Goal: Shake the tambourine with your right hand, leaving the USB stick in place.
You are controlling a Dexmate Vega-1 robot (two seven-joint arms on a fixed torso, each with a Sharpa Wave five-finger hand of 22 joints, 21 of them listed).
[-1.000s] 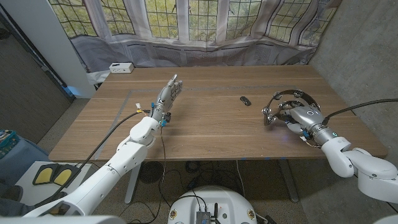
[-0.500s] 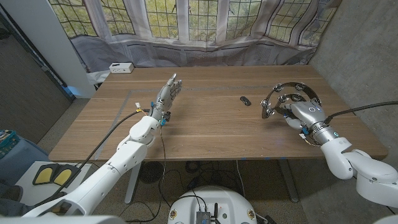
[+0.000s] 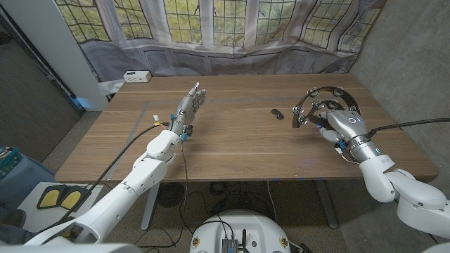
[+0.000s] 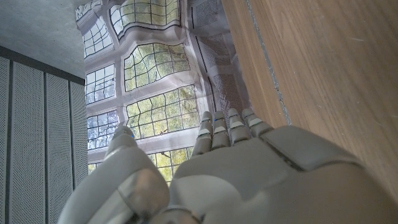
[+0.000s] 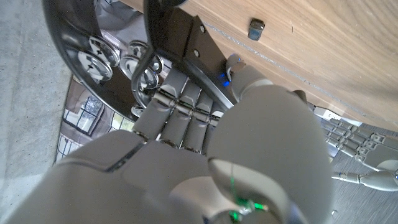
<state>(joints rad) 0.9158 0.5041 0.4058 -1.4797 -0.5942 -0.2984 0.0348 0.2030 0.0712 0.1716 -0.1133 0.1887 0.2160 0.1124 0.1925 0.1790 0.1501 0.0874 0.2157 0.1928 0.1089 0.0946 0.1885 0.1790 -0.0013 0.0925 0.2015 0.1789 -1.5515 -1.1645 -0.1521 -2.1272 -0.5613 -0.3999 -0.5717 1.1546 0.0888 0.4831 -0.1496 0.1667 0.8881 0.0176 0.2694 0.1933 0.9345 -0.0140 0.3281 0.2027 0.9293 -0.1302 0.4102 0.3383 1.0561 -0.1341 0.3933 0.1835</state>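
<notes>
The tambourine (image 3: 325, 103) is lifted clear of the bench (image 3: 239, 140); my right robot hand (image 3: 342, 125) covers its near rim. That robot hand is closed around the rim, and in the right wrist view its fingers (image 5: 180, 112) wrap the black frame beside the metal jingles. The USB stick (image 3: 278, 113) lies on the bench just left of the tambourine, apart from it. My left robot hand (image 3: 190, 105) stands well left of the tambourine, fingers straight, holding nothing.
</notes>
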